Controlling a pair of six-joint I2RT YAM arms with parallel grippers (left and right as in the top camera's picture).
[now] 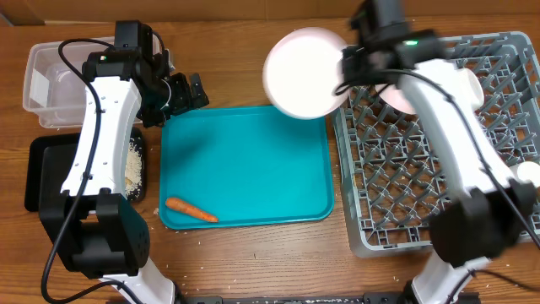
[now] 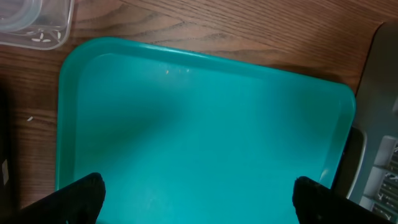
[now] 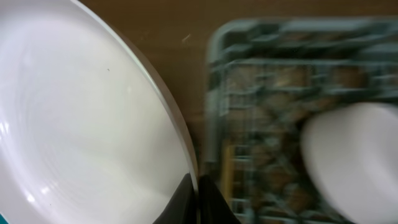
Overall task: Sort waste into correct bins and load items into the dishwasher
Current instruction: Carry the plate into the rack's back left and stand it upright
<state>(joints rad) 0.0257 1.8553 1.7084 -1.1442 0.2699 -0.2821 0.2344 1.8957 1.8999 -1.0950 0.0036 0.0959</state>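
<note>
Our right pincer [image 1: 344,69] pinches the white plate [image 1: 302,74] by its rim at upper centre, just left of the grey rack [image 1: 380,177]. Our left pincer [image 1: 187,91] hangs spread above the teal tray [image 1: 253,160], at its upper-left corner.

- Round white plate [image 3: 81,124]: cut off by the left, top and bottom edges of my right wrist view.
- Large grey plastic dish rack [image 3: 261,74]: blurred there, its lattice smeared.
- White rounded dish [image 3: 354,162] in that rack: too blurred to name, clipped at the right edge.
- Teal plastic serving tray [image 2: 205,137]: near side cut off in my left wrist view.
- Clear plastic rectangular tub [image 2: 37,25]: only one corner shows.
- Shallow black rectangular tray [image 1: 42,169]: partly hidden under my left arm [image 1: 101,127] from overhead.
</note>
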